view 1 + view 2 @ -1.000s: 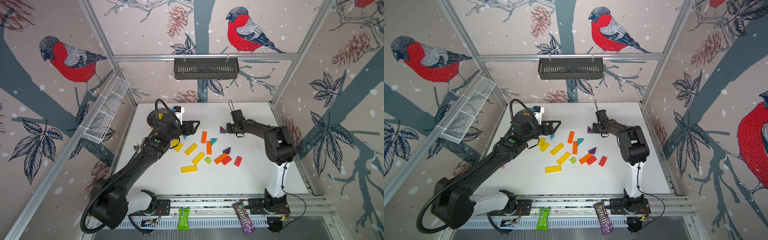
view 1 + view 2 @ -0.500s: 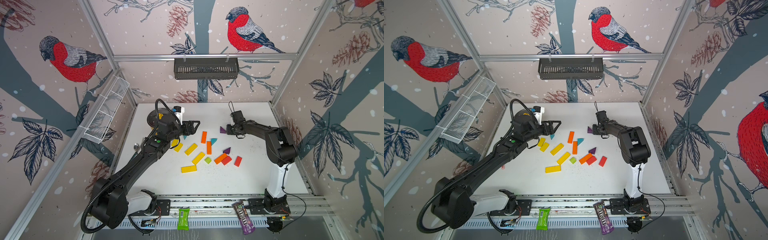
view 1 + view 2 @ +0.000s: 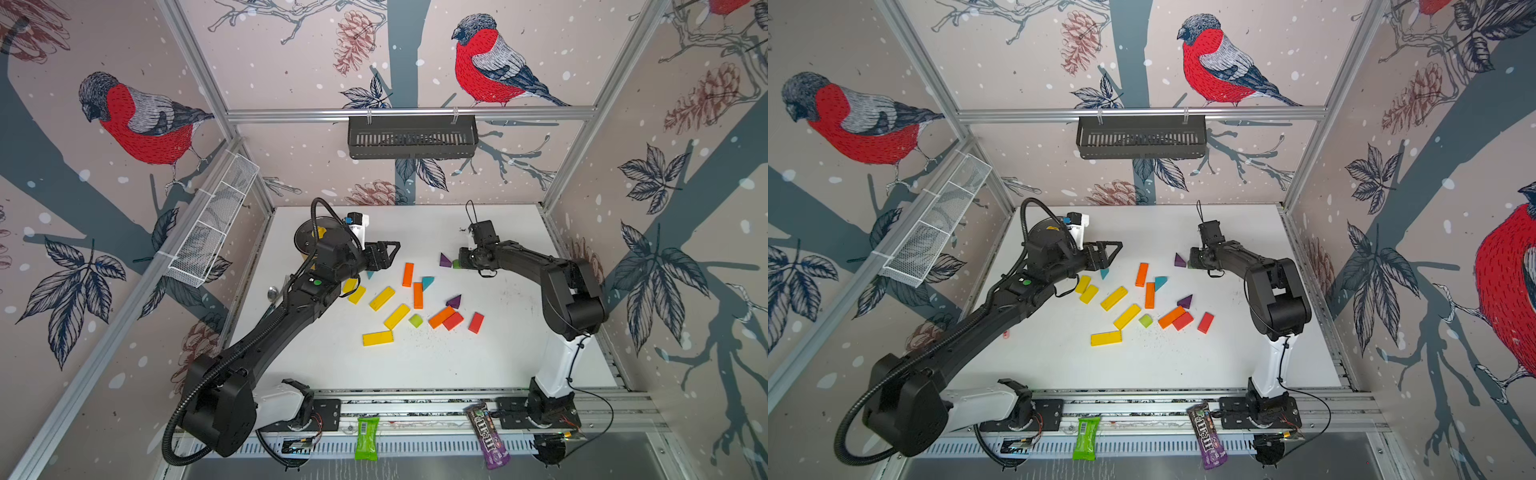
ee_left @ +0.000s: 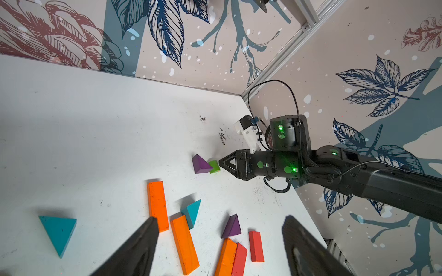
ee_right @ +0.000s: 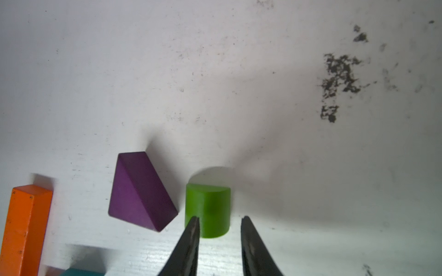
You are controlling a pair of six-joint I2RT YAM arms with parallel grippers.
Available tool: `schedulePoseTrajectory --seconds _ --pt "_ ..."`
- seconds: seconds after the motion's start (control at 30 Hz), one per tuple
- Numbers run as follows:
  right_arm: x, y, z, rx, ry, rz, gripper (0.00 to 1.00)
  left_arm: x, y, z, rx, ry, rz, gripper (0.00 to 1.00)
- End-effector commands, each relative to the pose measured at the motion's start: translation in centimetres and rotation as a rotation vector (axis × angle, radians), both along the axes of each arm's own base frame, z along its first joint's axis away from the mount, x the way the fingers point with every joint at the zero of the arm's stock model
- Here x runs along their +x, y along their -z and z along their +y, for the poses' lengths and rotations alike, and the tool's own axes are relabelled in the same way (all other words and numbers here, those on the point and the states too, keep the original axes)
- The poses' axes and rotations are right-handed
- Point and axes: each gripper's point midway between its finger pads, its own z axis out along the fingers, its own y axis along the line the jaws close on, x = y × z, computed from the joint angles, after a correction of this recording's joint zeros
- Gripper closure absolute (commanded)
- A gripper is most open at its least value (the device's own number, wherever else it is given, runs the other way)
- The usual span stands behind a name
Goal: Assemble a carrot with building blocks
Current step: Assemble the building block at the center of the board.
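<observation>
Building blocks (image 3: 418,295), small and painted: most lie scattered flat across the middle of the white tabletop (image 3: 415,374) in both top views.
- Yellow flat bars (image 3: 382,298) sit centre-left of the cluster, with orange flat bars (image 3: 408,274) at its centre.
- Red flat bars (image 3: 476,322) are at its lower right.
- One lime-green cube (image 3: 415,320) lies between the yellow and the red bars.

Two pieces sit apart, to the upper right of the cluster. They are a purple triangular block (image 5: 141,191) and a small lime-green block with a rounded side (image 5: 207,210), just beside each other.

Right gripper (image 5: 220,218): low over the table, jaws drawn narrow, tips at the near end of the rounded green block. In the right wrist view one fingertip (image 5: 193,227) overlaps the block. A strip of bare table shows between the block and the other fingertip. I cannot tell whether the block is pinched or only touched.

Left gripper (image 4: 220,218): jaws spread wide, nothing between them. In the top views it is raised over the upper left of the cluster, with a teal triangular block (image 3: 369,274) just beneath.

Dark crumbs (image 5: 339,81) lie on the table beyond the green block.
</observation>
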Motion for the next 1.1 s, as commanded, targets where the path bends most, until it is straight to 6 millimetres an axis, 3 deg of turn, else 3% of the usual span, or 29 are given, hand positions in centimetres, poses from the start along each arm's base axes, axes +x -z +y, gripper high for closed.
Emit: schedulePoseTrajectory --seconds 0.0,0.4,0.67,1.07 --pt "-0.6 0.4 -0.8 -0.032 -0.012 0.013 0.69 0.1 -0.6 -0.1 -0.013 0.002 -0.010 0.18" --pt "0.4 0.8 -2.4 -0.075 0.039 0.010 0.68 0.1 -0.2 -0.3 -0.011 0.008 0.000 0.18" --pt "0.8 2.1 -1.9 -0.086 0.030 0.031 0.67 0.1 -0.4 -0.2 -0.012 0.007 -0.005 0.18" --pt "0.5 2.3 -1.6 -0.094 0.019 0.036 0.67 0.1 -0.5 -0.1 -0.010 0.005 -0.009 0.18"
